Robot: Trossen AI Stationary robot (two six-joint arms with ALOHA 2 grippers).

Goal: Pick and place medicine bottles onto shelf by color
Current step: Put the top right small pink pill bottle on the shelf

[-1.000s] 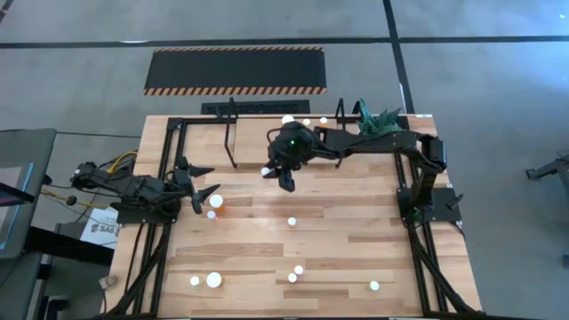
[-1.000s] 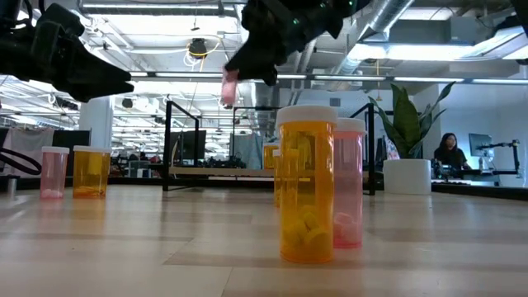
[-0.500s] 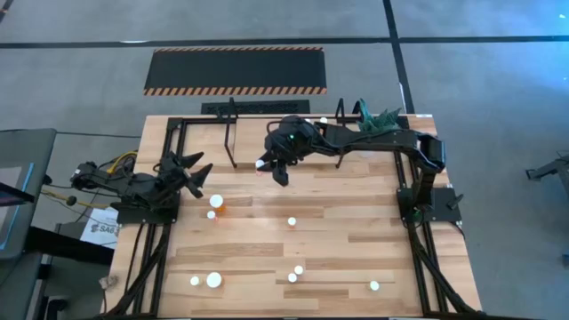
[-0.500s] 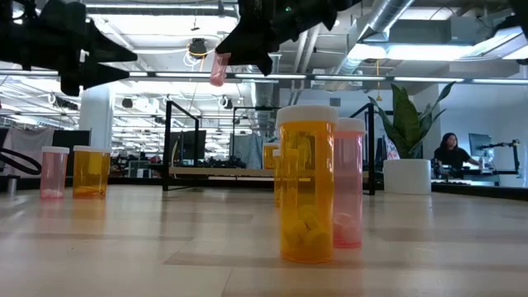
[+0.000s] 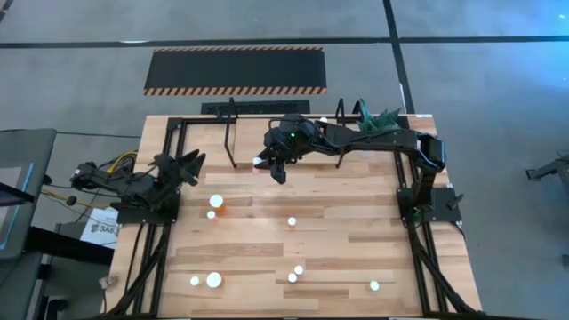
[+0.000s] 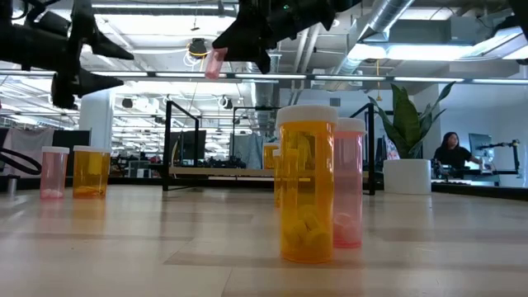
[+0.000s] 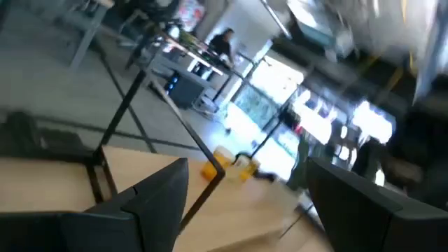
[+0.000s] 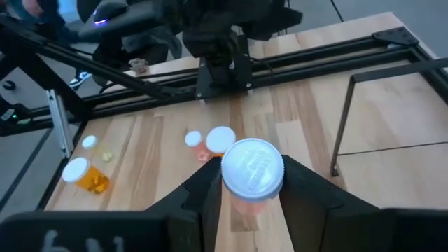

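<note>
My right gripper (image 5: 265,165) hangs above the table's far middle, shut on a pink medicine bottle (image 6: 215,63) with a white cap (image 8: 252,168), just in front of the shelf (image 6: 272,172). That shelf is a wooden board in a black rod frame (image 5: 233,133); an orange bottle (image 6: 270,155) stands on it. Several more bottles stand upright on the table, among them an orange one (image 6: 307,190) and a pink one (image 6: 348,194). My left gripper (image 5: 191,164) is open at the table's left edge, with nothing between its fingers. My right gripper pinches the pink bottle's body (image 8: 245,205) just below the white cap, one finger (image 8: 203,199) on each side. The fingers come from the table's right, slanting a little downward. The bottle is lifted clear of the table, roughly upright, cap up.
A green plant in a white pot (image 6: 406,175) stands at the far right corner (image 5: 378,120). Two bottles (image 5: 216,201) stand near my left gripper, others (image 5: 292,221) mid-table and along the near edge (image 5: 214,280). Black frame rails (image 5: 169,178) run along both table sides.
My right gripper has risen and gone a little toward the far edge and the shelf, carrying the pink bottle higher above the table. My left gripper has rolled about its own axis and lifted slightly, staying open.
</note>
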